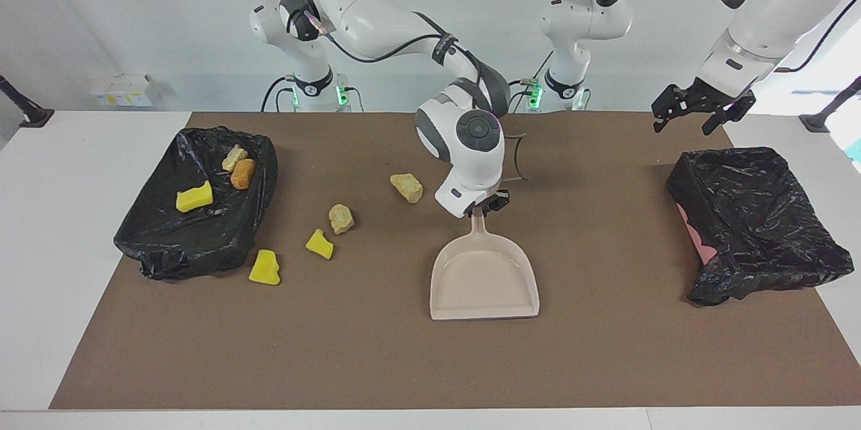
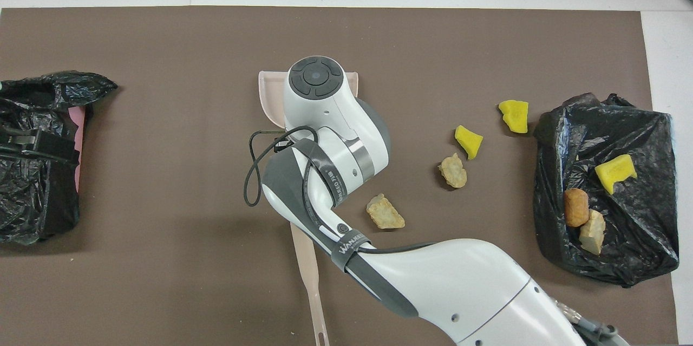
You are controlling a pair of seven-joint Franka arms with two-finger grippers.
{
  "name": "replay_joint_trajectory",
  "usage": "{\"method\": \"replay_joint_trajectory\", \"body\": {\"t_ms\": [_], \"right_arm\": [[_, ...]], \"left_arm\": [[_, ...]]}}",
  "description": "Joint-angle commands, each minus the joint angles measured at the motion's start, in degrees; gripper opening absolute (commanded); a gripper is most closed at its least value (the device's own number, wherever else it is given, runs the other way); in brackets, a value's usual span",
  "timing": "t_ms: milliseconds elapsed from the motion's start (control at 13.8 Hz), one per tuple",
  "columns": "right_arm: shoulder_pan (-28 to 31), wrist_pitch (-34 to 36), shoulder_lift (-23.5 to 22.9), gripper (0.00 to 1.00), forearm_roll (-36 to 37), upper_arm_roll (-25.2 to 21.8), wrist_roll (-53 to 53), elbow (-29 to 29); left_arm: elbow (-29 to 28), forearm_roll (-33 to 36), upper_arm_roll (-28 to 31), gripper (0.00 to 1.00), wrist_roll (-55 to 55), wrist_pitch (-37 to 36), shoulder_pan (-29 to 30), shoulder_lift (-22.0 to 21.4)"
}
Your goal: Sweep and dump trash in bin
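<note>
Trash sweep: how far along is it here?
Done: three lumps lie on the black bag. In hand: the right gripper holds the empty dustpan by its handle. Left: four lumps on the mat, brush untouched, left gripper waiting open over the other bag.
</note>
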State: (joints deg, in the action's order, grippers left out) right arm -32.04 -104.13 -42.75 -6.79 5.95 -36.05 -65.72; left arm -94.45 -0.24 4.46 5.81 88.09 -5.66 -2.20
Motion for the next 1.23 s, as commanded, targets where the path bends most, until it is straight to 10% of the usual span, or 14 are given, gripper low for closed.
{"method": "replay_joint_trajectory", "body": {"t_ms": [0,580,1159], "right_arm": [[0.22,-3.0,0.65,0.0,-2.87,0.29,-1.13,-1.24],[-0.04,-7.76,4.26,0.2,-2.79,0.38,-0.51,-10.48],[1.63,-1.89,10.13,0.89,-2.88,0.29,-0.43,-10.13]], "left_arm": [[-1.53,1.12,0.02,1.0,0.69,0.94,0.03,-1.22],[-2.32,0.5,-0.15,1.0,1.22,2.43,-0.05,-1.58],[-2.32,-0.73,-0.5,1.0,-0.1,8.67,-2.86,2.9]]}}
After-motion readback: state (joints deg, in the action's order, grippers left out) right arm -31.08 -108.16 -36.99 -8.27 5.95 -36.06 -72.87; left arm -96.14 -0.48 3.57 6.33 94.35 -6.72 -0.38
